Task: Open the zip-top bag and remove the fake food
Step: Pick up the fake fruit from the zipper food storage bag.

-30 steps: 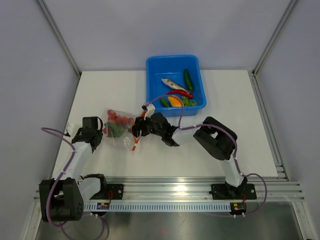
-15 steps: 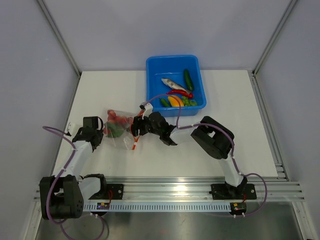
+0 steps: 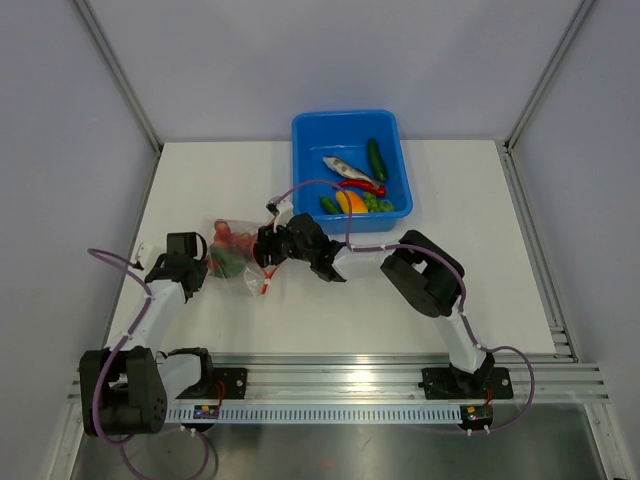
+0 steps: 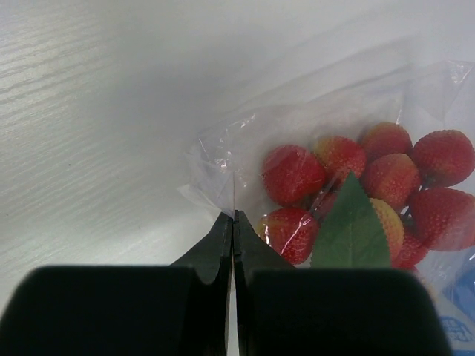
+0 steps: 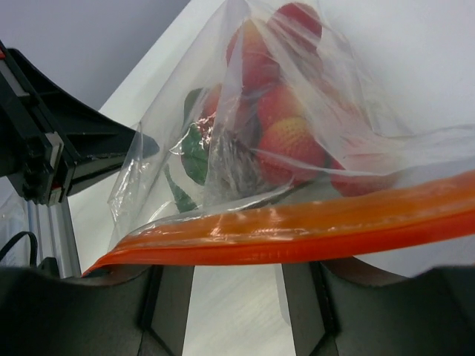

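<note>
The zip-top bag [image 3: 236, 264] lies left of the table's middle, clear, holding red and yellow balls [image 4: 293, 172] and a green leaf [image 4: 352, 230] of the fake food. My left gripper [image 4: 234, 216] is shut on the bag's clear bottom corner, at its left side [image 3: 197, 266]. My right gripper [image 3: 265, 252] is open at the bag's mouth. In the right wrist view the orange zip strip [image 5: 297, 226] runs across just above both fingers, with a gap [image 5: 236, 278] between them. The mouth's upper layer is raised.
A blue tub [image 3: 300, 135] stands at the back, right of the bag, holding a silvery fish [image 3: 340, 165], red chili [image 3: 360, 186], green vegetable [image 3: 376, 158] and orange pepper [image 3: 349, 202]. Grey walls enclose the white table.
My right gripper has moved a little left above the table, at the bag's mouth, and its jaws have narrowed a little. The left gripper keeps its hold in the same place.
</note>
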`<state>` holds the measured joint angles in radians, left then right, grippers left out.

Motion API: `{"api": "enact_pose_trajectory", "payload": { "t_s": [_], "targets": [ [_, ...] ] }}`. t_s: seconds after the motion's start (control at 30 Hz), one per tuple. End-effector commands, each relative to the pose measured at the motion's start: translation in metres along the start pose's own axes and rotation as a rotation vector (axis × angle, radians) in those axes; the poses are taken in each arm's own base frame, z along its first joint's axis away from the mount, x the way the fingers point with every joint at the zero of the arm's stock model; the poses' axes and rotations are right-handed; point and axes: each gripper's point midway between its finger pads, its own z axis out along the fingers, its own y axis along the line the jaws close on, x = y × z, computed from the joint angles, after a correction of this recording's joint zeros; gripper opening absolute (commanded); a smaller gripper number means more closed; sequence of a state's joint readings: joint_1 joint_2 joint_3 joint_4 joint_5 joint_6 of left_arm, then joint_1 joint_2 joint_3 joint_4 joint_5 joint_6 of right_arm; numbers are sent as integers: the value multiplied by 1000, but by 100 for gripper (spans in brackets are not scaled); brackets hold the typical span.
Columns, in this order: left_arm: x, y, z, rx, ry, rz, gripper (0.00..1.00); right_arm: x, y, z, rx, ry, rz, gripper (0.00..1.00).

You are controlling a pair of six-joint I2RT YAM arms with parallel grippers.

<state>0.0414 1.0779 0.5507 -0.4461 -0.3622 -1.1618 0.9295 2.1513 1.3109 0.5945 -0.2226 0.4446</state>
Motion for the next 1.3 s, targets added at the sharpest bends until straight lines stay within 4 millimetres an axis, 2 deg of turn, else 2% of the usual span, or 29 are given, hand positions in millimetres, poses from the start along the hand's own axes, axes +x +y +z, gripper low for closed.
{"api": "enact_pose_trajectory", "payload": {
  "t_s": [0.0, 0.3, 0.73, 0.8, 0.9, 1.03, 1.1, 1.27],
  "targets": [
    [-8, -22, -4, 57, -4, 14, 0, 5, 11, 5, -46, 31, -39, 54],
    [-9, -25, -6, 68, -2, 50, 0, 16, 6, 7, -27, 110, -76, 50],
    [-4, -23, -4, 60, 20, 66, 0, 17, 10, 12, -47, 162, -99, 40],
    [-3, -23, -4, 60, 26, 67, 0, 17, 10, 12, -50, 163, -105, 35],
    [0, -23, -3, 60, 39, 68, 0, 15, 11, 12, -52, 159, -107, 22],
    [0, -23, -3, 59, 38, 68, 0, 13, 11, 9, -53, 141, -116, 14],
    [-1, -23, -3, 59, 33, 65, 0, 8, 14, 8, -57, 128, -131, 2],
    [-2, -22, -1, 44, 27, 49, 0, 4, 13, 2, -41, 117, -132, 0]
  ]
}}
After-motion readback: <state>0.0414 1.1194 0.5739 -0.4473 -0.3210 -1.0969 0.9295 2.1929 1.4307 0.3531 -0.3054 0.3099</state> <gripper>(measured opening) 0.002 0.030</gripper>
